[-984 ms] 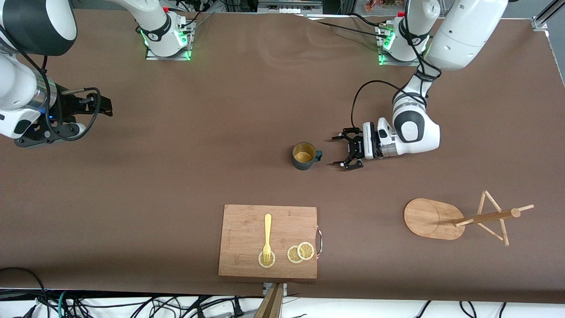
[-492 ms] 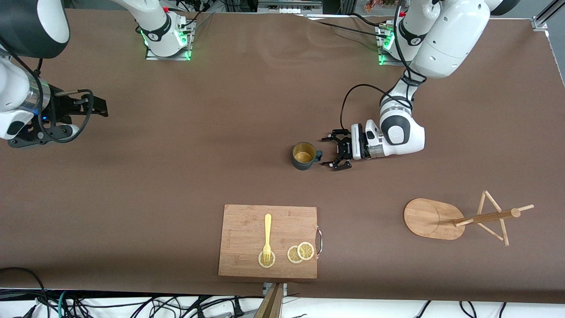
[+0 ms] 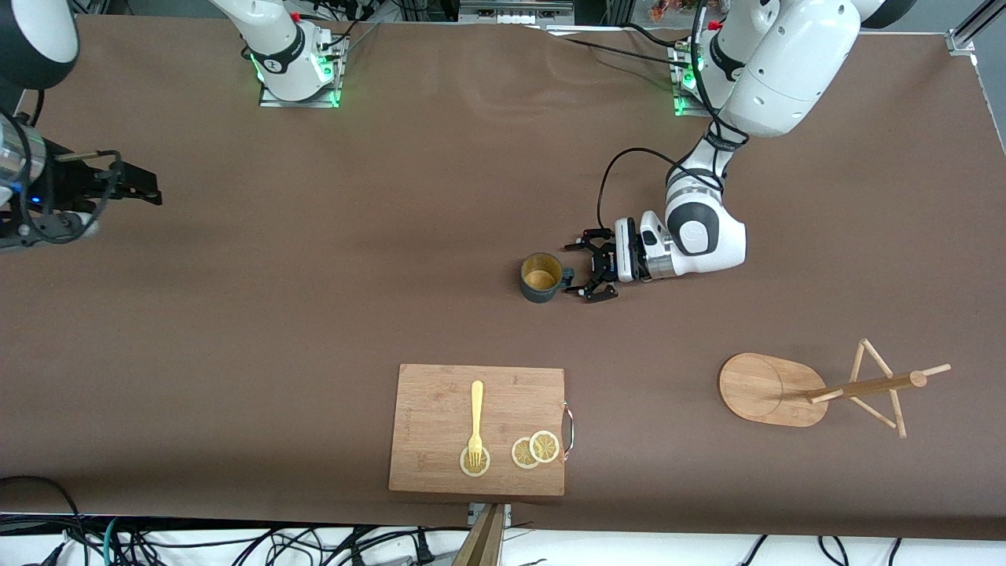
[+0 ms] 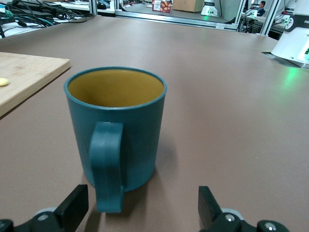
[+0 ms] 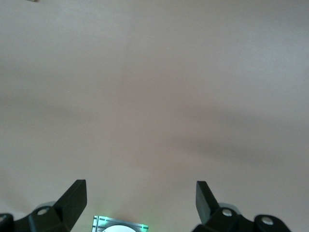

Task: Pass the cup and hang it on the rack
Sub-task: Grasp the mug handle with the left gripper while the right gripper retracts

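Observation:
The dark teal cup (image 3: 541,277) stands upright at the table's middle, its loop handle pointing toward the left arm's end. In the left wrist view the cup (image 4: 116,125) is close up and shows its tan inside. My left gripper (image 3: 579,271) lies low and level at the handle, open, with the handle tip just between its fingertips (image 4: 72,209) and nothing gripped. The left gripper (image 4: 142,212) touches nothing. The wooden rack (image 3: 756,387) stands nearer the camera, toward the left arm's end. My right gripper (image 3: 145,191) hovers open and empty at the right arm's end; the right wrist view shows the gripper (image 5: 141,198) over bare table.
A bamboo cutting board (image 3: 440,393) lies near the front edge, carrying a yellow fork (image 3: 475,417) and lemon slices (image 3: 534,450). Both arm bases with green lights (image 3: 299,75) stand along the table's edge farthest from the camera.
My left gripper has slid toward the cup until its fingertips reach the handle. The right arm has drawn back toward its end of the table. The cup has not moved.

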`<state>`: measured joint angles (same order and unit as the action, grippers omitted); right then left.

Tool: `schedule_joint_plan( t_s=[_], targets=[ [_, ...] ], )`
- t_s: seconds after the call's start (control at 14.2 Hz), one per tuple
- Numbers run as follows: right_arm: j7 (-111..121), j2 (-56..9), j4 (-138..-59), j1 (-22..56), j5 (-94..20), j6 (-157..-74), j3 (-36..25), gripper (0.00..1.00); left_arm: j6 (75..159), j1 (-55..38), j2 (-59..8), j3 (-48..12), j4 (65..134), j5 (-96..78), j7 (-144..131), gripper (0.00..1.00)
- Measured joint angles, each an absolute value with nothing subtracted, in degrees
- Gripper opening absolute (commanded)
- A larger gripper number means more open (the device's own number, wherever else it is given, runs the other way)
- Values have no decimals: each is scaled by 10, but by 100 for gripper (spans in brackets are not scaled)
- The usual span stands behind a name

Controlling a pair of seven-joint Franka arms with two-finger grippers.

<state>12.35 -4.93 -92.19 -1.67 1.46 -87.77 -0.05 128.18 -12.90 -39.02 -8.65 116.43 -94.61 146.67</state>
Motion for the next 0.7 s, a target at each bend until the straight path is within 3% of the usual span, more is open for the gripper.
schedule_joint_plan(
  t_s=[0.28, 0.35, 0.49, 0.63, 0.7],
  targets=[
    [124, -13, -932, -45, 14, -887, 3, 100, 1289, -139, -396, -87, 1164, -968, 1473, 99],
    [122, -5, -932, -46, 14, -887, 3, 100, 1290, -141, -396, -87, 1164, -968, 1474, 94],
    [87, 8, -934, -46, 14, -885, 3, 100, 1291, -141, -397, -87, 1162, -968, 1475, 78],
    [39, 14, -939, -45, 14, -885, 4, 100, 1292, -141, -397, -86, 1159, -969, 1475, 44],
    [29, 13, -940, -44, 14, -885, 4, 100, 1292, -141, -397, -86, 1156, -969, 1475, 36]
  ],
)
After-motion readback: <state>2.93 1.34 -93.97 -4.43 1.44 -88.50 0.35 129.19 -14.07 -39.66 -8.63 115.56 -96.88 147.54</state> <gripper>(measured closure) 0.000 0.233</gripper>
